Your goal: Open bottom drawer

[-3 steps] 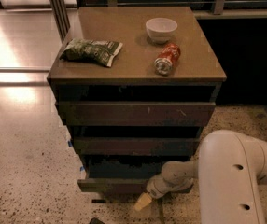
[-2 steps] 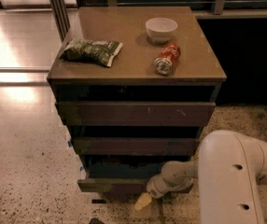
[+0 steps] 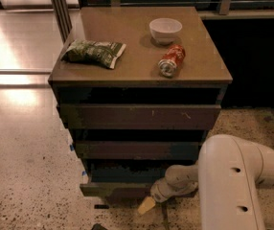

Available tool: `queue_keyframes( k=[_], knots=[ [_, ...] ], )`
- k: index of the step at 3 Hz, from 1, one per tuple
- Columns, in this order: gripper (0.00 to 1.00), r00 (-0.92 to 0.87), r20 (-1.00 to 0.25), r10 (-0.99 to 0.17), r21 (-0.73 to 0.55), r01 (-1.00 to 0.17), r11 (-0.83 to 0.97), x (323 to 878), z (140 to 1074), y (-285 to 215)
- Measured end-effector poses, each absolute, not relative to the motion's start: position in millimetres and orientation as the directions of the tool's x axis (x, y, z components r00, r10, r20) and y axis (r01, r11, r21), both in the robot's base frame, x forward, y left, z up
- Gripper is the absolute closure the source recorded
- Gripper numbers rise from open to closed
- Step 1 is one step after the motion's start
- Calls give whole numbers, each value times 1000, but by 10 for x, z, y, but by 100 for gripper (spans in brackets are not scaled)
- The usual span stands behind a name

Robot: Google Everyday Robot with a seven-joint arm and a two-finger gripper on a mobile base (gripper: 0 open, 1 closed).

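One view: the bottom drawer (image 3: 113, 189), a flat, dark-brown, handle-less front, sits lower centre and partly out, its long axis running left-right. The pincer (image 3: 147, 204) hangs just below the front's middle. Clenched or released, I cannot tell. The smooth brown desk (image 3: 127, 42) tops the stack.

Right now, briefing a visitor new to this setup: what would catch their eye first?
The big white robot arm fills the lower right, its gripper low at the bottom drawer, which juts out. On the cabinet top sit a white bowl, a red can on its side and a green snack bag.
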State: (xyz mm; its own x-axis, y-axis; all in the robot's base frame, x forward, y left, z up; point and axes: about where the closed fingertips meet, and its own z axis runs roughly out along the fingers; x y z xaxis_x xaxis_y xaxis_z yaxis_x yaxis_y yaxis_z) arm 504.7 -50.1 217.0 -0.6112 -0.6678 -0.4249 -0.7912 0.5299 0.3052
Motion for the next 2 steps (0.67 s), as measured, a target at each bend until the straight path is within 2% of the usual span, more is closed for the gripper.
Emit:
queue_keyframes(
  k=[2],
  knots=[
    [0,-546,-502,-671,235,-832,502,5388,2406,-341]
  ],
)
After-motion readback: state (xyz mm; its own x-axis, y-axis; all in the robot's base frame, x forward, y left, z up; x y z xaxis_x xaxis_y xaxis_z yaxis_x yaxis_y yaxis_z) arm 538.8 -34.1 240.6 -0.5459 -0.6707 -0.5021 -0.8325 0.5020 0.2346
